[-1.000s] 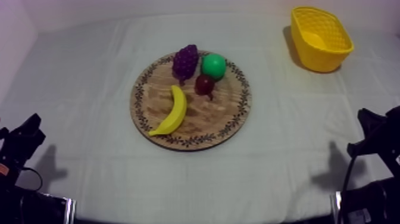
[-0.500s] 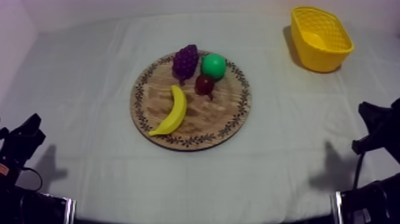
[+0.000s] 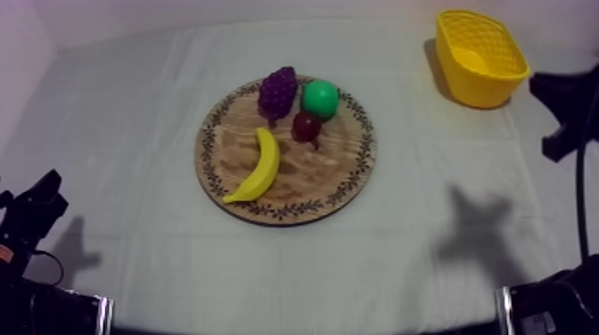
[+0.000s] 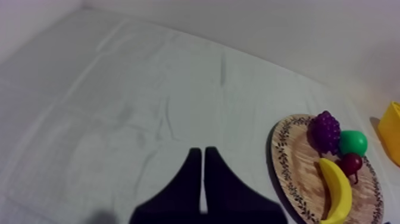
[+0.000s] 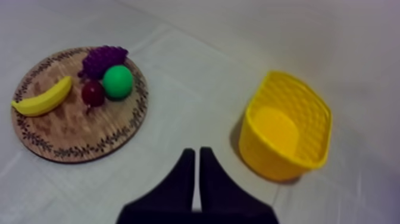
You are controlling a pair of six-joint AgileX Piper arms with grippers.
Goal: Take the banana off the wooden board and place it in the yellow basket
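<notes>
Tablecloth [image 3: 125,134]: right hand [image 5: 196,156] now near basket [image 5: 269,162]

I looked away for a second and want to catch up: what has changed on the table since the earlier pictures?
The right arm lifted from the top view's lower right edge and moved up toward the yellow basket; the right claw is shut on nothing. Nothing was grasped or released. Unchanged: the left claw at rest, the banana and other fruit on the wooden board.
</notes>
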